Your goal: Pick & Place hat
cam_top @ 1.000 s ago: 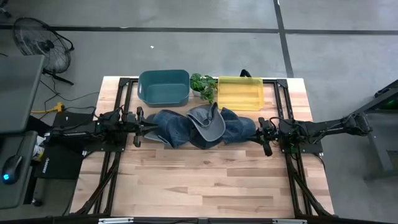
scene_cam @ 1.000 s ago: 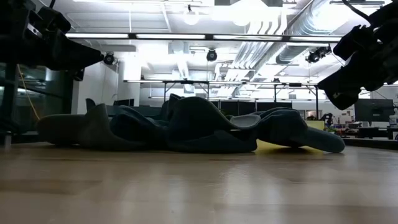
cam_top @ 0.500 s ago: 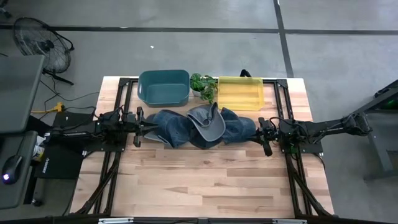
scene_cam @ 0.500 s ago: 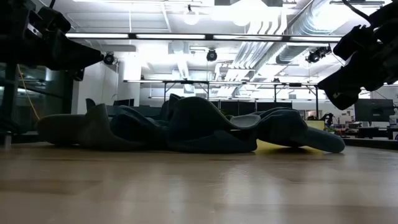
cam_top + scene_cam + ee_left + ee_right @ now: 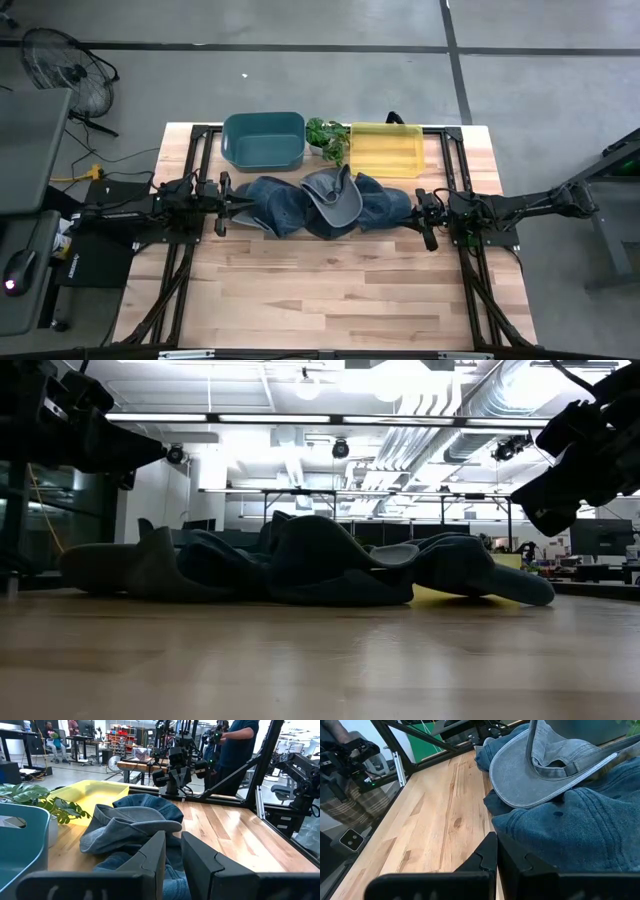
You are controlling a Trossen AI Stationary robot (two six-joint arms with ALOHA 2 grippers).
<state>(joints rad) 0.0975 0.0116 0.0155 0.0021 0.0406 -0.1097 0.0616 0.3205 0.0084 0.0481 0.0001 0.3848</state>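
Bright overhead glare, backlit dark silhouettes

Wooden table (image 5: 330, 290), light planks. Between left gripper (image 5: 222, 203) and right gripper (image 5: 424, 217): heap of blue hats (image 5: 318, 203). Beyond the heap: teal bin (image 5: 264, 140), small plant (image 5: 328, 135), yellow bin (image 5: 386, 149).

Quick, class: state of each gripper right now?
Left gripper: jaws slightly apart, holding nothing, at the hats' left end.
Right gripper: jaws shut, empty, at their right end.

Two dark, seemingly matte-black arms, angular grippers, green wrist lights.
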